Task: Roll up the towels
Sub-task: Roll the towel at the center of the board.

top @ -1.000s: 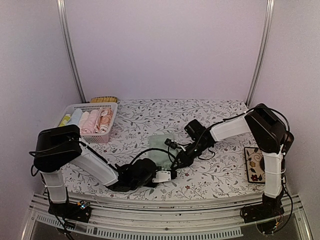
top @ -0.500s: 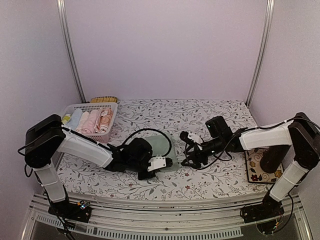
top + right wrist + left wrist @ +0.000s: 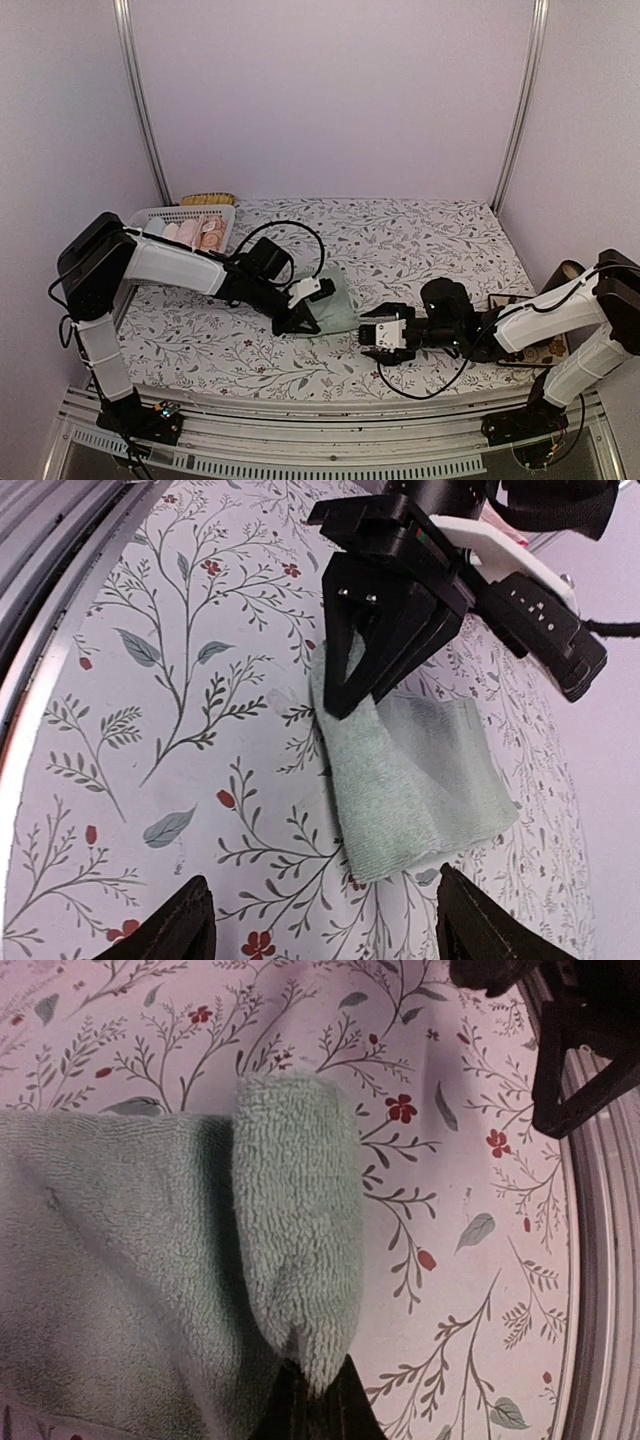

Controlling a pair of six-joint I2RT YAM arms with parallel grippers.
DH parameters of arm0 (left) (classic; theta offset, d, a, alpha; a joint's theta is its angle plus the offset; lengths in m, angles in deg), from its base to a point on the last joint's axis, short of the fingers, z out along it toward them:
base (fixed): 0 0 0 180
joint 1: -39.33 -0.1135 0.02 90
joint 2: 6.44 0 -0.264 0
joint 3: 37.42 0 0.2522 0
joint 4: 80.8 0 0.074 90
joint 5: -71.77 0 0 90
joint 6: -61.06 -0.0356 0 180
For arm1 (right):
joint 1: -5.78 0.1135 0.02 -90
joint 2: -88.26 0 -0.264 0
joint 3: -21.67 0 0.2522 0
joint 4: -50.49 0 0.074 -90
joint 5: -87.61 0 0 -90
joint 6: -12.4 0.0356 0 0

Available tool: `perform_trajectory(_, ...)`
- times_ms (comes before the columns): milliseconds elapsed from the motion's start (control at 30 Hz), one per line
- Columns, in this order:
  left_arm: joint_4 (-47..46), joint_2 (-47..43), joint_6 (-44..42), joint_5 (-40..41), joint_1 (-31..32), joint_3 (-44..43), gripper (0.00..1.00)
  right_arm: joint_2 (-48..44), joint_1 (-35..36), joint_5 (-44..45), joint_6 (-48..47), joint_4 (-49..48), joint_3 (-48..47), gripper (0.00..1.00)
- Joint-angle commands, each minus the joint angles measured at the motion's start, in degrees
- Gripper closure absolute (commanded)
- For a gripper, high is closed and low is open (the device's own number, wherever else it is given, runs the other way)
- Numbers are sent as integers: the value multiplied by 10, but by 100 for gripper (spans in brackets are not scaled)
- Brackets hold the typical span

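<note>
A pale mint green towel (image 3: 338,308) lies flat mid-table, with one edge folded over into a narrow strip (image 3: 300,1220). My left gripper (image 3: 318,1388) is shut on the near end of that strip; from above the left gripper (image 3: 303,324) sits at the towel's near-left corner. In the right wrist view the left gripper (image 3: 345,690) pinches the towel (image 3: 425,775). My right gripper (image 3: 368,337) stands open just right of the towel, apart from it; its fingertips (image 3: 175,930) hold nothing. An orange patterned towel (image 3: 211,237) lies rolled in the basket.
A white lattice basket (image 3: 170,213) with several rolled towels stands at the back left, partly behind my left arm. A yellowish object (image 3: 207,199) lies behind it. A dark patterned mat (image 3: 503,302) lies at the right edge under my right arm. The metal table rail (image 3: 605,1260) runs close by.
My right gripper opened, let go of the mint towel and lifted away. My left gripper stayed shut on the towel and barely moved across the table.
</note>
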Motion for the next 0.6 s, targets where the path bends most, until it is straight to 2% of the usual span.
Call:
perform_trajectory(0, 52, 36, 22, -87, -14, -35, 100, 43, 25, 128, -89, -86, -9, 24)
perform_trajectory(333, 91, 111, 36, -166, -52, -83, 100, 132, 31, 145, -200, -132, -34, 24)
perform_trajectory(567, 107, 133, 34, -188, -68, -94, 100, 206, 27, 135, -240, -131, -83, 29)
